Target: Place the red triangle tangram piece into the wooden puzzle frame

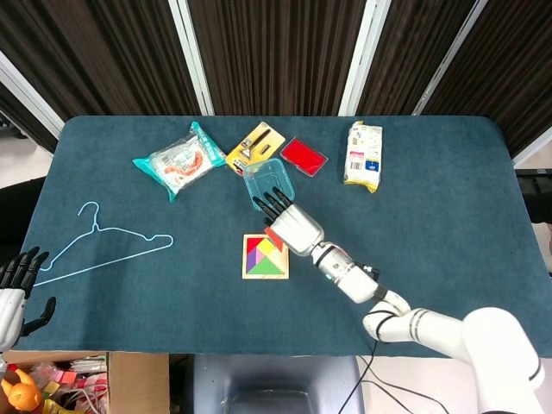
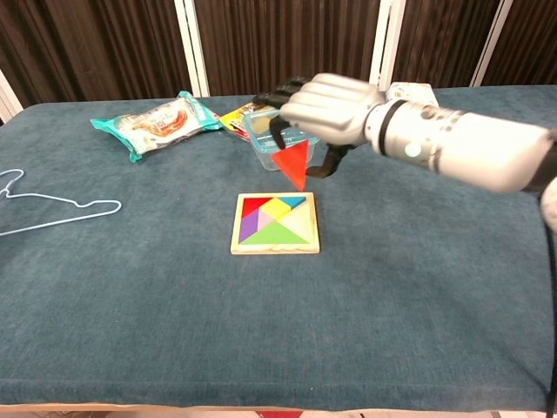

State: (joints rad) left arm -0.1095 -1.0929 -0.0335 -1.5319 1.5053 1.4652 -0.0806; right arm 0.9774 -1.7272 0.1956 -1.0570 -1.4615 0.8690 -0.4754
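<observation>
My right hand (image 2: 326, 109) (image 1: 291, 225) holds the red triangle (image 2: 293, 165) (image 1: 274, 236) pinched under its fingers, hanging in the air just above the far right edge of the wooden puzzle frame (image 2: 275, 223) (image 1: 265, 256). The frame lies flat on the cloth with several coloured pieces in it and a pale bare area at its right side. My left hand (image 1: 15, 289) hangs off the table's near left edge, fingers spread and holding nothing.
A clear plastic box (image 2: 280, 131) sits just behind my right hand. Further back lie a snack bag (image 2: 157, 117), a yellow card pack (image 1: 255, 144), a red flat box (image 1: 304, 155) and a white packet (image 1: 364, 155). A light blue hanger (image 1: 103, 241) lies at the left.
</observation>
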